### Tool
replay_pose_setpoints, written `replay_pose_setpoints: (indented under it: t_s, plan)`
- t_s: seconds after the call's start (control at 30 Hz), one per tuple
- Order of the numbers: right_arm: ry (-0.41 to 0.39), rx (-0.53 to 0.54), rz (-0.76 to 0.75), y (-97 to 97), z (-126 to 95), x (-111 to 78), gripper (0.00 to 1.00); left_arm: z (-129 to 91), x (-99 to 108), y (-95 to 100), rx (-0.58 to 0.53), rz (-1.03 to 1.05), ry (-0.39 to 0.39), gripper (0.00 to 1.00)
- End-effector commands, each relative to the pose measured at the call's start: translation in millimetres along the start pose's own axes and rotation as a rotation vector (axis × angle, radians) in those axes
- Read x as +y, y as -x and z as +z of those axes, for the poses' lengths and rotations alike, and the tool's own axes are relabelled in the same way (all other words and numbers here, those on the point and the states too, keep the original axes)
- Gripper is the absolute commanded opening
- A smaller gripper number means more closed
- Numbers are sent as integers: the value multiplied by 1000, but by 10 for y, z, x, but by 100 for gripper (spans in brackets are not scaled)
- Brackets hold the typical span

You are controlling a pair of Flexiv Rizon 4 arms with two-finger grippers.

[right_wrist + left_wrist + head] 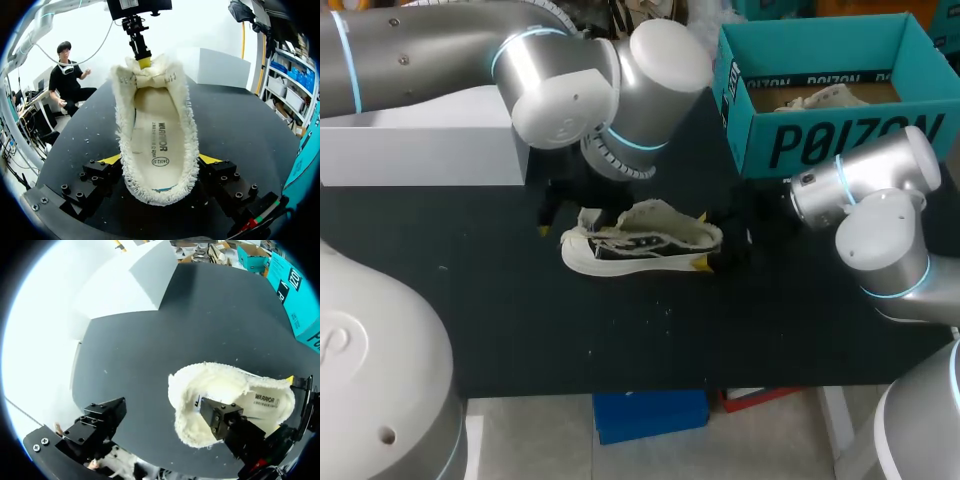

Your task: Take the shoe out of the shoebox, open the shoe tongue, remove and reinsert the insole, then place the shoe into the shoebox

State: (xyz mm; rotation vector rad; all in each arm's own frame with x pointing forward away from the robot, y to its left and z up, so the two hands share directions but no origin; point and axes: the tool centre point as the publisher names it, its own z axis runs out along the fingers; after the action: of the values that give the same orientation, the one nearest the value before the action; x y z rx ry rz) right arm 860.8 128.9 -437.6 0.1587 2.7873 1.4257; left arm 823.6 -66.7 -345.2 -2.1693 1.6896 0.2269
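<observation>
1. Shoe [640, 240] stands on its sole mid-table [520, 320], outside the shoebox [820, 140]. The opening faces up, the heel is at 3 o'clock and the toe end at 9.
2. The shoebox is teal and stands open-topped at approx 1–2 o'clock from the shoe, well apart from it. There is a pale thing [820, 97] inside; can't tell what it is.
3. R claw [705, 240] is at the heel end. In the R wrist view [160, 160] the heel sits between both yellow-tipped fingers [112, 159], w/ the fuzzy rim pressed against each side. So it's clamped on the shoe, fingers fairly wide apart.
4. The insole [157, 145] is in place, flat inside the shoe, print side up.
5. L claw [565, 215] is at the 9 o'clock end. In the L wrist view [160, 420] it's spread wide and gripping nothing. One finger [220, 417] is over the fuzzy lining at the front of the opening. The other [102, 417] is off to the side over bare table, apart from the shoe.
6. From the R wrist view, that L finger's yellow tip [144, 62] touches the top of the tongue [147, 75], which stands up at the far end of the opening.
7. A white box [420, 145] sits at approx 10 o'clock from the shoe, near the table's far edge, partly under the L arm.
</observation>
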Motion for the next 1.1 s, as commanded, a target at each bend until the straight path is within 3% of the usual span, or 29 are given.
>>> replay_pose_setpoints:
  t_s: [0.03, 0.37, 0.47, 0.67, 0.7, 0.73, 0.77, 0.93, 1.0, 1.1]
  plan:
    - [-2, -1, 2, 21, 12, -23, 0, 143, -6, 42, -21, -23, 8, 100]
    - [-2, -1, 2, 21, 12, -23, 0, 170, -9, 98, -16, -31, 14, 100]
    - [-2, -1, 2, 21, 12, -23, 0, 32, -19, 118, 39, 13, -6, 100]
    - [-2, -1, 2, 21, 12, -23, 0, -400, -49, 103, 206, 253, -124, 100]
    - [-2, -1, 2, 21, 12, -23, 0, -481, -58, 91, 250, 314, -142, 76]
    - [-2, -1, 2, 21, 12, -23, 0, -550, -80, 72, 300, 384, -152, 43]
    - [-2, -1, 2, 21, 12, -23, 0, -608, -115, 37, 364, 500, -147, 0]
    - [-2, -1, 2, 21, 12, -23, 0, -758, -231, -173, 575, 1063, -93, 0]
    - [-2, -1, 2, 21, 12, -23, 0, -816, -205, -259, 611, 1319, -114, 0]
    - [-2, -1, 2, 21, 12, -23, 0, -900, -274, -493, 706, 1415, -46, 0]
